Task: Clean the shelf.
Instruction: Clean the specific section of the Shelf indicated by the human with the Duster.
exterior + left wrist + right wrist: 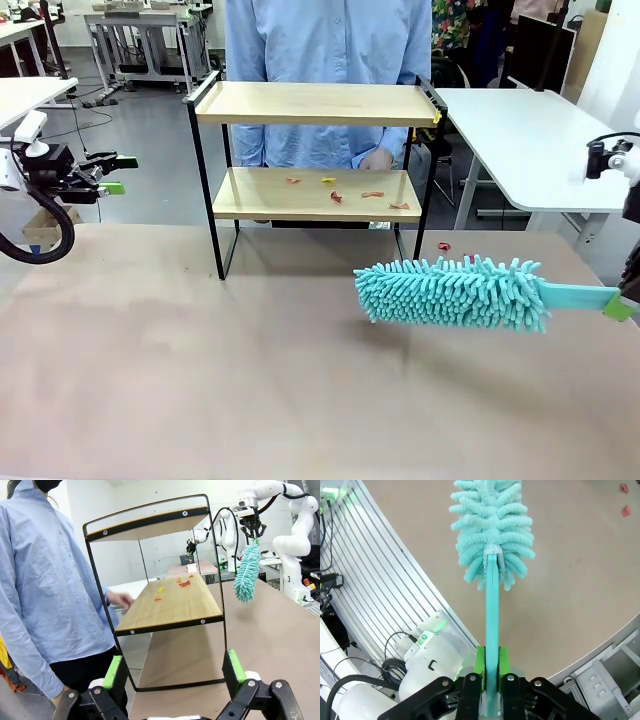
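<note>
The shelf [312, 104] stands at the far middle of the table: two light wood boards in a thin black frame. Small red and yellow scraps [337, 196] lie on its lower board. My right gripper [620, 306] is shut on the handle of a teal fluffy duster [455, 292], which hangs level well above the table, right of and nearer than the shelf. The right wrist view shows the pads [479, 661] clamped on the duster [492, 525] handle. My left gripper [112, 175] hovers open at the far left. Its wrist view looks through the shelf [170, 605] at the scraps [184, 583].
A person in a blue shirt stands behind the shelf with a hand [377, 158] near the lower board. A red scrap [443, 246] lies on the brown table by the shelf's right leg. A white table [530, 140] stands at the back right.
</note>
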{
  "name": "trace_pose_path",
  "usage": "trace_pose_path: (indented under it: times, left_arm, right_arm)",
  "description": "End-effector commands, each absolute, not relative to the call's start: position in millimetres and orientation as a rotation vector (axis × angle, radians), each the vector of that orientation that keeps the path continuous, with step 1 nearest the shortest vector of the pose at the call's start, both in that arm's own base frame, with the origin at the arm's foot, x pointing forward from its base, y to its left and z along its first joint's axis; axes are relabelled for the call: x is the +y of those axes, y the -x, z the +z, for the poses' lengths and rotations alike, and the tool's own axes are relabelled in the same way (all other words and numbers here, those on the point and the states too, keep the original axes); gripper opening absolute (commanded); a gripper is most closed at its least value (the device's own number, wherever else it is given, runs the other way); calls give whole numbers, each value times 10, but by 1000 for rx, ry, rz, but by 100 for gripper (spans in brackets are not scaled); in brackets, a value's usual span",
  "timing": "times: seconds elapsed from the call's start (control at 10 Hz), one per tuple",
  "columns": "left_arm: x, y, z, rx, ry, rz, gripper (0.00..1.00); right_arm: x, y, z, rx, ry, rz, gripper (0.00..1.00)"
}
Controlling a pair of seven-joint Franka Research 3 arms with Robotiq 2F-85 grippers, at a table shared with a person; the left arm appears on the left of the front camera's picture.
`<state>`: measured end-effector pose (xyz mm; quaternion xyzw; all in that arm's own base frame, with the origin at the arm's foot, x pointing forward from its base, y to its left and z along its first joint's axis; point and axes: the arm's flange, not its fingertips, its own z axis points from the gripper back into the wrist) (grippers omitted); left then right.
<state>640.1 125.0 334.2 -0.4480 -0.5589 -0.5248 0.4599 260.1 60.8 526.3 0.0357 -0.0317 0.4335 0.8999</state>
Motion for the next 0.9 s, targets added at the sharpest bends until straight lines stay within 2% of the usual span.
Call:
trace_pose_path:
  times: [0.0,0.8]
  left_arm:
    - [1241,-6395,3376,-1381,1094,-1300,100]
    - [1241,-6395,3376,-1381,1094,-1300,100]
  right_arm:
    - [634,-2612,5269,-81,-80,881,13]
    - [634,-2612,5269,-81,-80,881,13]
